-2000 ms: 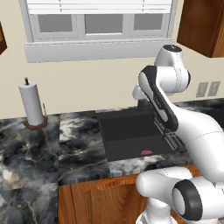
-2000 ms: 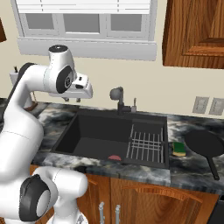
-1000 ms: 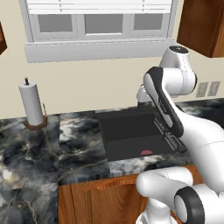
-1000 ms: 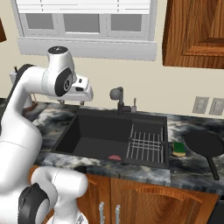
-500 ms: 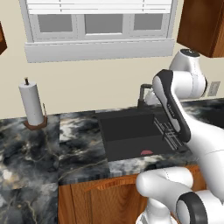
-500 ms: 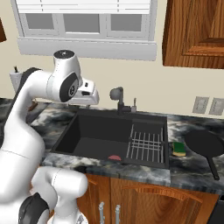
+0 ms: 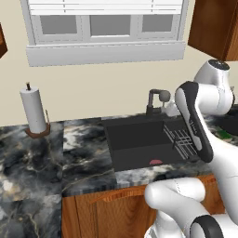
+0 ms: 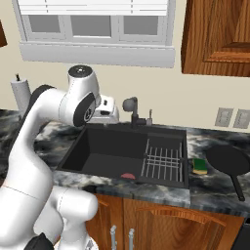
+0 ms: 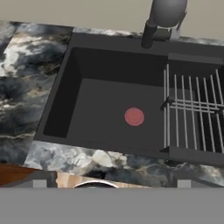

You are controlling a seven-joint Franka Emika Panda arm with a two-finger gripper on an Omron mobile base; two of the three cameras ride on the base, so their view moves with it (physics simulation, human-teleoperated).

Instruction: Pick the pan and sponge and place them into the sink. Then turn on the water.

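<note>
A: Left base view, position?
B: Behind the arm on its left, fairly far back, facing forward and down across the counter (image 7: 32, 158) to the sink (image 7: 135, 139), faucet (image 7: 155, 100) and window (image 7: 104, 25).

A: Right base view?
B: Behind the arm on its right, similar distance, facing the same wall. Sink (image 8: 112, 151), faucet (image 8: 132, 110) and drying rack (image 8: 163, 163) are shared with the left view, seen from further right.

A: Hand view?
B: Closest. Looks steeply down into the sink (image 9: 100, 105), with its red mark (image 9: 134, 117) near centre and the faucet (image 9: 159, 19) at the top edge.
</note>
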